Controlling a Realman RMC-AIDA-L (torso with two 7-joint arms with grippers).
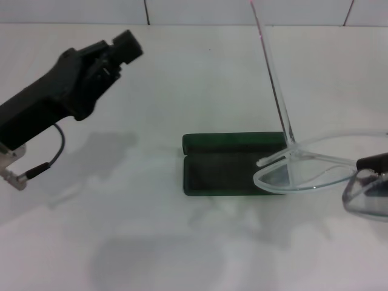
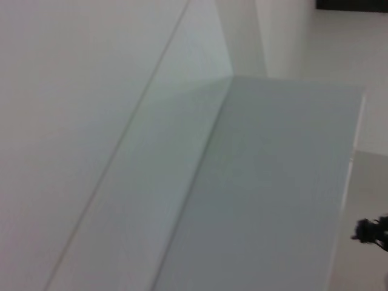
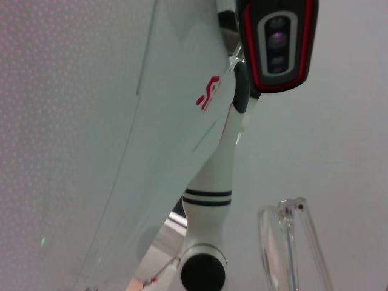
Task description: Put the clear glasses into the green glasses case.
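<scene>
I'm holding the fully transparent plastic clear glasses (image 1: 303,173) at their right end with my right gripper (image 1: 371,163), clamped on the frame, hovering them over the right end of the dark green rectangular hinged glasses case (image 1: 233,163), which is lying open on the white tabletop (image 1: 151,242). 1 arm is sticking upward. My left gripper (image 1: 124,45) is hanging raised well to the left; I cannot tell its opening.

Green glasses case (image 1: 233,165) open flat on table, clear glasses (image 1: 303,170) tilted above its right end
</scene>
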